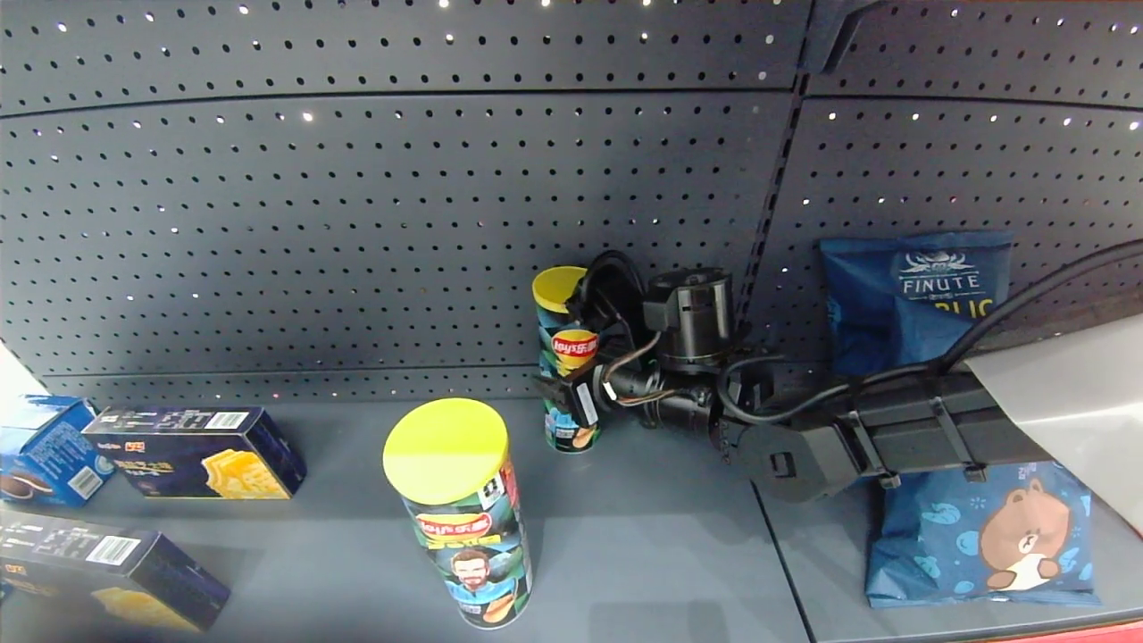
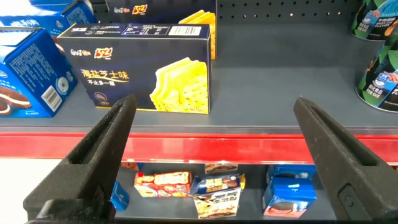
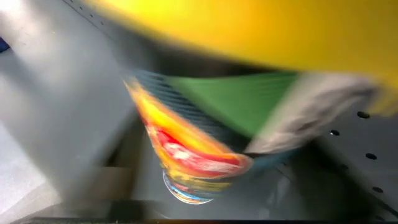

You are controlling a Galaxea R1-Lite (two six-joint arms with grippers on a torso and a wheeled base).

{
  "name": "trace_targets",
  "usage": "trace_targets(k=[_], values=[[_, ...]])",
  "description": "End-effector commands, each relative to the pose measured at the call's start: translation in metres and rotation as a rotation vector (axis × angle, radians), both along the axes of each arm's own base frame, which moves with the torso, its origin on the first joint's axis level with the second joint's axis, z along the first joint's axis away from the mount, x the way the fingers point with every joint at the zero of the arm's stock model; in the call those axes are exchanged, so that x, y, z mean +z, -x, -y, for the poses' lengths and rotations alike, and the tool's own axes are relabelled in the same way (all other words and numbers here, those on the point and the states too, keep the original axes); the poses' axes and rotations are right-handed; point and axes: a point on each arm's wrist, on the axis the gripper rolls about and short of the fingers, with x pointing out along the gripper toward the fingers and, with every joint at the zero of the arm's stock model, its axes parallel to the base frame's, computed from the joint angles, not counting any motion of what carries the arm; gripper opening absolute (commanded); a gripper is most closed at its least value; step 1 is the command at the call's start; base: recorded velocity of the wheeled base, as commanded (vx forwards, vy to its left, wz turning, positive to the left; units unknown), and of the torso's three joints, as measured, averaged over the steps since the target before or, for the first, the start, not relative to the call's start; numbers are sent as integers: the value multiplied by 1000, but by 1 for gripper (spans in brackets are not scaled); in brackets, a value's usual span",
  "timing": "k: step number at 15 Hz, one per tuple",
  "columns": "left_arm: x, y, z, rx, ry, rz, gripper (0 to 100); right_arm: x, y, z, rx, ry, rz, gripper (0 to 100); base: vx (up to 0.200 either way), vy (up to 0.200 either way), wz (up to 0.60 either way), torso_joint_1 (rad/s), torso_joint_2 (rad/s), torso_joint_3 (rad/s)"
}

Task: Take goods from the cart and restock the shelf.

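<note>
A chips can [image 1: 561, 357] with a yellow lid stands upright at the back of the grey shelf [image 1: 661, 554], close to the pegboard wall. My right gripper [image 1: 571, 397] is opening around the can's lower half, one finger across its front. The right wrist view shows that same can [image 3: 193, 155] very close and blurred. A second, matching can [image 1: 464, 518] stands free nearer the front. My left gripper [image 2: 211, 155] hangs open with nothing in it, in front of the shelf's red front edge [image 2: 211, 146].
Dark cracker boxes [image 1: 201, 464] [image 1: 98, 572] and a blue cookie box [image 1: 45, 451] lie at the shelf's left. A blue snack bag [image 1: 911, 295] leans at the back right, and a bear-print bag [image 1: 982, 536] lies in front. Small goods [image 2: 211, 190] sit on a lower shelf.
</note>
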Motion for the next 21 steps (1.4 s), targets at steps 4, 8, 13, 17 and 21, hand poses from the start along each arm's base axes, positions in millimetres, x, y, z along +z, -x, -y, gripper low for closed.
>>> trace_targets(k=[4,8,13,17,21], values=[[0,0,0,0,0,0,100,-1,7,3,5,11,-12,100,0,0,0,0,0,0],[0,0,0,0,0,0,100,7,36,32,6,41,-35,100,0,0,0,0,0,0],[0,0,0,0,0,0,100,21,90,80,-9,101,-6,100,0,0,0,0,0,0],[0,0,0,0,0,0,100,57,118,116,-89,45,53,100,0,0,0,0,0,0],[0,0,0,0,0,0,100,74,158,170,-186,32,77,100,0,0,0,0,0,0]])
